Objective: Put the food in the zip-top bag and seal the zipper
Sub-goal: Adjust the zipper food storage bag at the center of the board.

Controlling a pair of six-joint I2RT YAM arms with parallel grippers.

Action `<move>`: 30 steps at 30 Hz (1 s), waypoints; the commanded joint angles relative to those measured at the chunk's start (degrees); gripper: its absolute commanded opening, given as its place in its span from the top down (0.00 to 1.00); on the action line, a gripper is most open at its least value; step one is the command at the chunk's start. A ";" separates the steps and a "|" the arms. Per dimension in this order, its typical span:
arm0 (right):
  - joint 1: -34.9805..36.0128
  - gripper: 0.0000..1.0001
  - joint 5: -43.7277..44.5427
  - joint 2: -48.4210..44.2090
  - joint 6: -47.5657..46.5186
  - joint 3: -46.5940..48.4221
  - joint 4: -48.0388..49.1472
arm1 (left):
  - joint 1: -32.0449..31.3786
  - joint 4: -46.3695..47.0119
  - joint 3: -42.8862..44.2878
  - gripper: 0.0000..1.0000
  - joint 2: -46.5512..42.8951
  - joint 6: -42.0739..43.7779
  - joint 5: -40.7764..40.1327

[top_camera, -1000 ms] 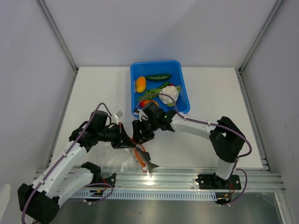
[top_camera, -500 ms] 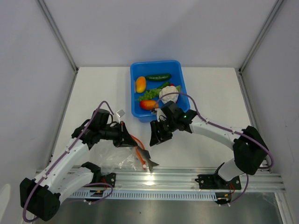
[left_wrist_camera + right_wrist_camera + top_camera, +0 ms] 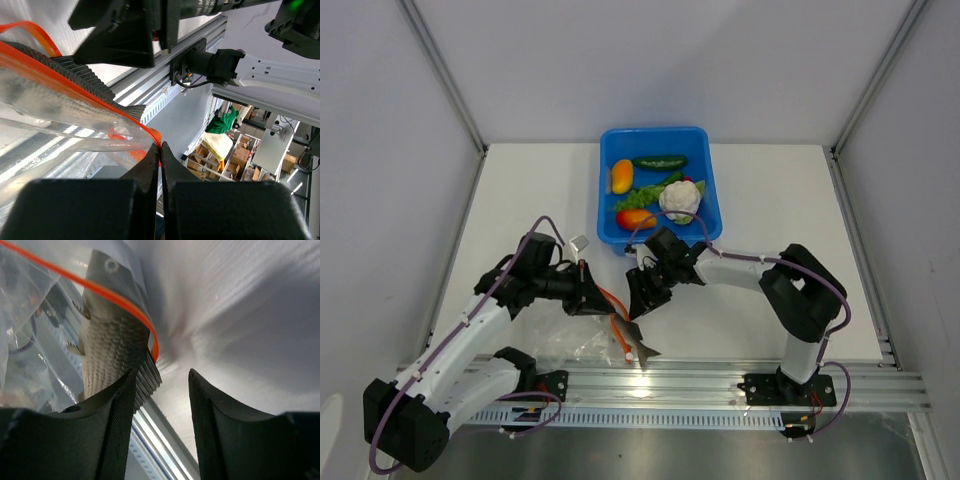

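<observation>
Top view: your left jaws are pinched on the zipper [image 3: 608,298] at the mouth of the zip-top bag [image 3: 565,342]. The bag lies crumpled on the desk [image 3: 520,190] just behind them, toward the near rail. Your right jaws sit just across the mouth from the left ones and touch nothing I can see. The fish [image 3: 638,346] is at the mouth, below and between the two sets of jaws, with its tail poking out toward the rail. The blue tub [image 3: 604,200] is just beyond the right jaws. The cauliflower [image 3: 680,198], pepper [image 3: 621,176], green chilies [image 3: 642,196] and red-orange fruit [image 3: 637,218] all sit in it.

Left wrist: jaws together, clamped on the red-orange strip right at the tips. The strip runs off to the left of the jaws and over the fish's back. The tail fin sits just ahead of the tips.

Right wrist: jaws apart, the fish's fin showing between them, desk and rail beyond. The rest of the fish lies just outside the left-hand finger, with the strip crossing its body. Can't tell how much of it is actually inside.

Status, my read: early. One item is partly in at best, the rest is in the tub, and the zipper is unsealed. The fish needs seating first, then the tub items go in, then you seal.
</observation>
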 commanded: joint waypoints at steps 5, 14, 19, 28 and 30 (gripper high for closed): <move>3.14 0.56 5.51 2.69 -0.90 2.69 11.26 | -0.33 1.11 1.84 0.99 -1.23 -0.82 1.99; 5.69 0.71 9.74 2.42 1.47 -1.62 20.85 | -0.33 0.23 1.14 0.99 -2.73 -1.44 1.90; 6.05 0.83 9.57 2.60 1.65 -2.58 22.09 | -0.33 0.40 1.14 0.99 -3.08 -1.44 1.99; 6.13 1.00 19.32 -6.36 -0.19 4.07 3.86 | -0.33 -1.18 0.53 0.99 -4.48 -0.56 0.41; 6.22 1.00 20.81 -8.21 -0.63 7.85 -4.92 | -0.33 -1.09 0.52 0.99 -4.75 -0.56 0.41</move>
